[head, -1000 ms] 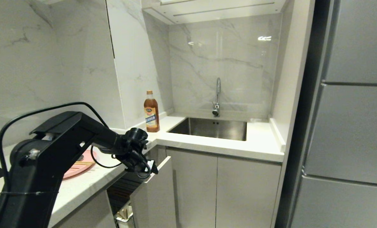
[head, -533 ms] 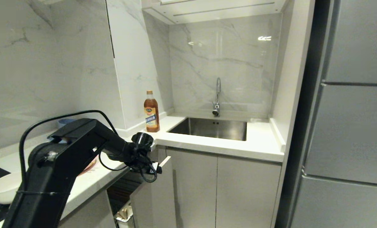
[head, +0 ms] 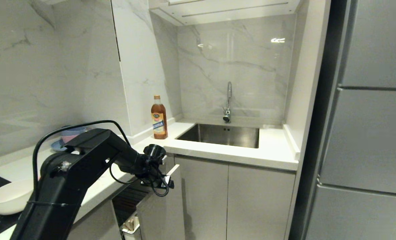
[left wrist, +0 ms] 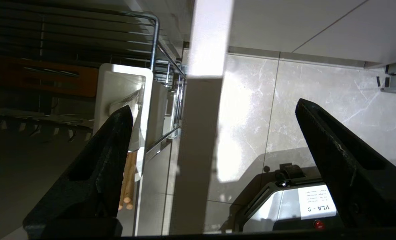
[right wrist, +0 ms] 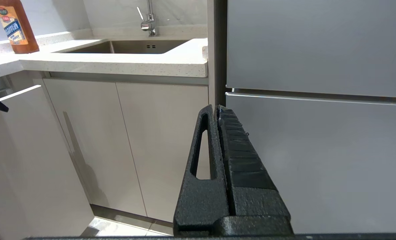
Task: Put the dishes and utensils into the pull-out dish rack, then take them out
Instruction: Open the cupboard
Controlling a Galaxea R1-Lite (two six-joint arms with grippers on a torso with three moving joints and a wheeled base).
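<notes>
Pull-out dish rack (head: 158,206) open beside the sink cabinet, chrome wire, pale grey front. White caddy (left wrist: 121,100) inside holds light-wood chopsticks (left wrist: 128,186) upright. Cream-white bowl (head: 9,200) upright on counter (head: 98,190), left of rack.

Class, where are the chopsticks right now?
In the left wrist view, the chopsticks stand in the white caddy of the pulled-out rack.

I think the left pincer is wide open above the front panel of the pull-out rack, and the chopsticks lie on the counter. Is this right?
Not quite. The left pincer is indeed wide open above the front panel, but the chopsticks stand in the rack's white utensil caddy, not on the counter. The left wrist view shows it.
</notes>
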